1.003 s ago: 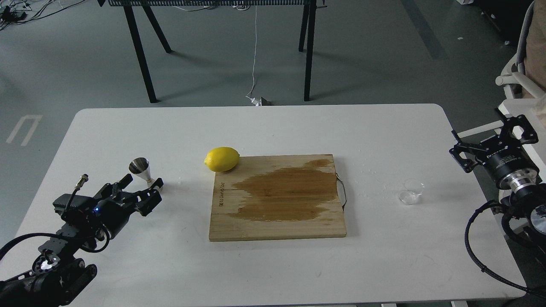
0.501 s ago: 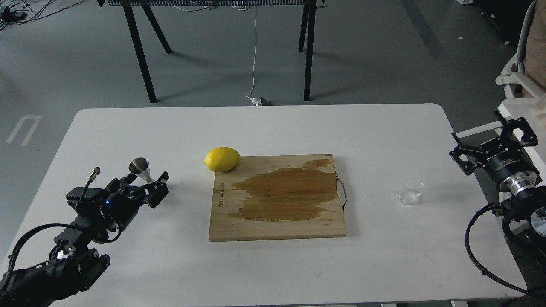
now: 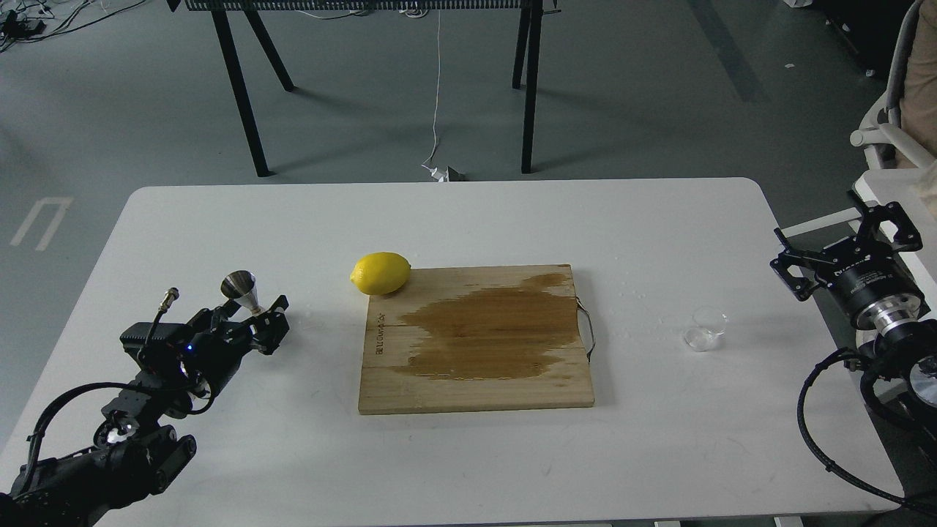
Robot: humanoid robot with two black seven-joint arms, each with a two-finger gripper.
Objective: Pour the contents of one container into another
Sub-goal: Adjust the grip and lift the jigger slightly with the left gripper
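Note:
The steel jigger [image 3: 241, 288] stands upright on the white table [image 3: 468, 219] at the left. My left gripper [image 3: 249, 320] is open right in front of it, one finger on each side of the jigger's foot, which is partly hidden; I cannot tell whether they touch. The small clear cup [image 3: 706, 328] stands upright on the table at the right, beyond the board's handle. My right gripper [image 3: 839, 241] hovers open near the table's right edge, to the right of the cup and well apart from it.
A wooden cutting board [image 3: 476, 380] with a large wet stain lies in the middle, its metal handle [image 3: 588, 331] on the right side. A yellow lemon [image 3: 381, 273] rests at the board's far left corner. Small droplets speckle the table near the cup.
My left gripper has moved forward and to the right, bringing its fingers up around the jigger's foot. The right gripper shifted only slightly. Cup, lemon and board have not moved.

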